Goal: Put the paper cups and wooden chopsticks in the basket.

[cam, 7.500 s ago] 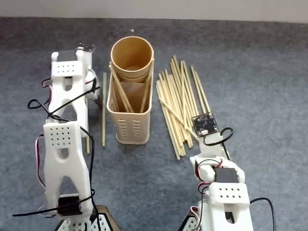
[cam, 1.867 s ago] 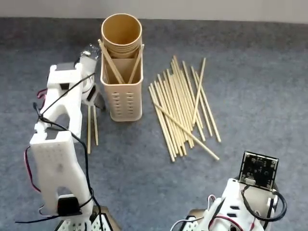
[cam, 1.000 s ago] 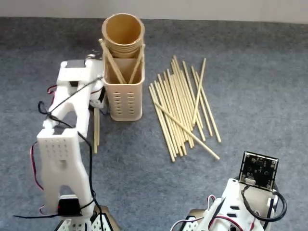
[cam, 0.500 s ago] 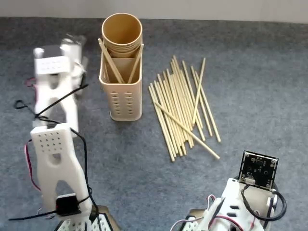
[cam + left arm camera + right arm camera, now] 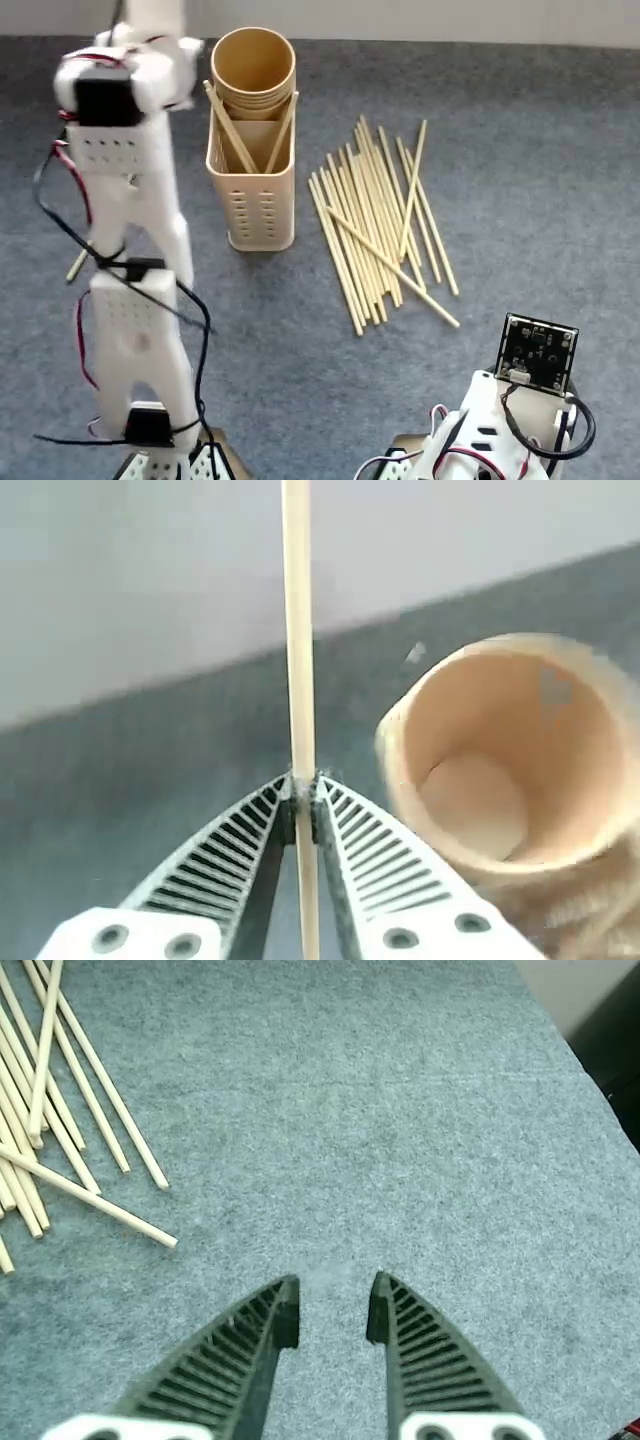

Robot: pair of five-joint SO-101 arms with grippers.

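L gripper (image 5: 300, 788) is closed tight on one wooden chopstick (image 5: 297, 630), its ribbed fingers (image 5: 235, 840) meeting at the stick w/ no gap to see. The stick passes straight btwn the tips and runs well beyond them, toward the pale wall at the back. In the L wrist view the stack of paper cups (image 5: 505, 770) sits just beside the held stick, off to one side and lower down, w/ the open mouth facing the camera. The stick is apart from the cup rim.

In the high view the L arm (image 5: 125, 150) stands tall at the left of the basket (image 5: 262, 210). The basket is upright on the gray carpet (image 5: 540, 150). The cups (image 5: 252, 65) are nested in its far end. Two chopsticks (image 5: 232, 130) already lean inside, crossed against the cups.

The loose chopstick pile (image 5: 375, 230) lies flat to the right of the basket, near it but not touching, w/ one stick slanting across the rest.

R gripper (image 5: 330, 1310) is partly open and has nothing in it. It hangs over bare carpet (image 5: 400, 1110), w/ the edge of the pile (image 5: 100, 1204) near but clear of its tips. R arm (image 5: 500, 420) sits low at the near right corner, well apart from the basket.
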